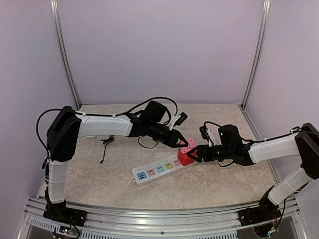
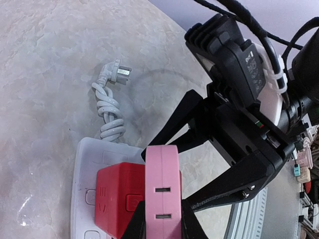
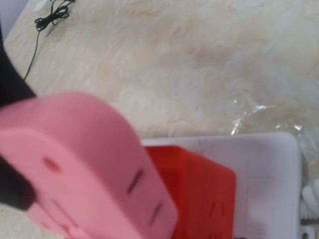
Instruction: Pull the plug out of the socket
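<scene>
The socket is a long white power strip (image 1: 158, 170) with pastel outlet faces, lying in the middle of the table. It also shows in the left wrist view (image 2: 82, 164) and the right wrist view (image 3: 264, 169). A red cube adapter (image 1: 185, 159) sits on its right end. My left gripper (image 1: 183, 143) is shut on a pink plug (image 2: 162, 179), which is against the top of the red cube (image 2: 117, 199). My right gripper (image 1: 193, 154) comes in from the right, its fingers (image 2: 219, 191) closed on either side of the red cube. The right wrist view shows the pink plug (image 3: 75, 159) tilted over the red cube (image 3: 199, 194).
The strip's white cord (image 2: 107, 104) is bundled with its own plug on the table beyond the strip's end. A thin black cable (image 1: 104, 144) lies on the table at the left. Purple walls and metal posts enclose the table.
</scene>
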